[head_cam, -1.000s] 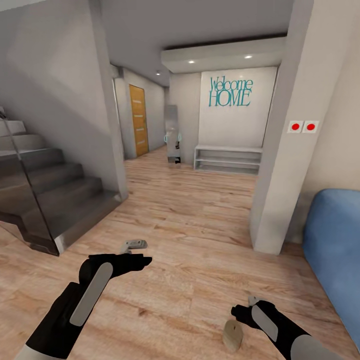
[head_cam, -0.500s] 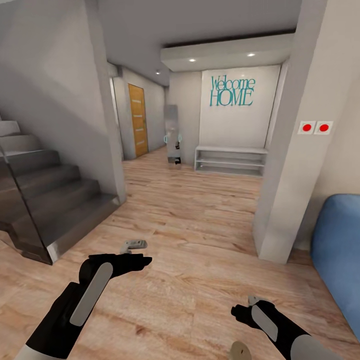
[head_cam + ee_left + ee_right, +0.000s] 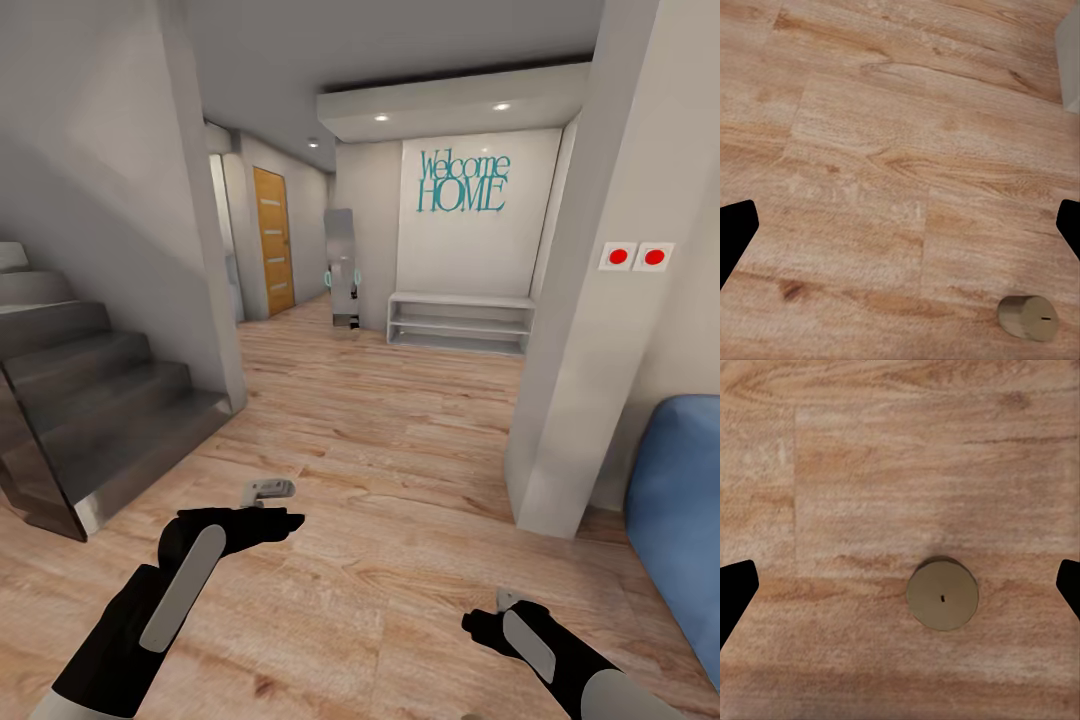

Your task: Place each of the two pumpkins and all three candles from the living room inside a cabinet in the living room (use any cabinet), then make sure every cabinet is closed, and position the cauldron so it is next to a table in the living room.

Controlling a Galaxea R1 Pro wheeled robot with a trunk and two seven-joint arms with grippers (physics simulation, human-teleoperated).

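Observation:
A small tan candle (image 3: pixel 943 596) stands on the wooden floor (image 3: pixel 870 472), seen end-on in the right wrist view with a dark wick dot at its centre. My right gripper (image 3: pixel 900 592) hangs open above it, its black fingertips (image 3: pixel 735 592) wide apart. The same candle (image 3: pixel 1027 319) shows at an angle in the left wrist view, off to one side of my open left gripper (image 3: pixel 900 232). In the head view my left gripper (image 3: pixel 270 490) and right gripper (image 3: pixel 507 600) both hover low over the floor (image 3: pixel 380 450). The pumpkins, cabinet, cauldron and table are out of view.
A dark staircase (image 3: pixel 90 400) rises at the left. A white pillar (image 3: pixel 570 380) with two red-dot switches (image 3: pixel 636 256) stands at the right, beside a blue seat (image 3: pixel 680 500). Ahead, a hallway leads to a white low shelf (image 3: pixel 460 322) and an orange door (image 3: pixel 273 240).
The whole head view has shifted, so the camera has moved. The candle seen by my right forearm has slid out past the bottom edge. Both arms hold the same pose.

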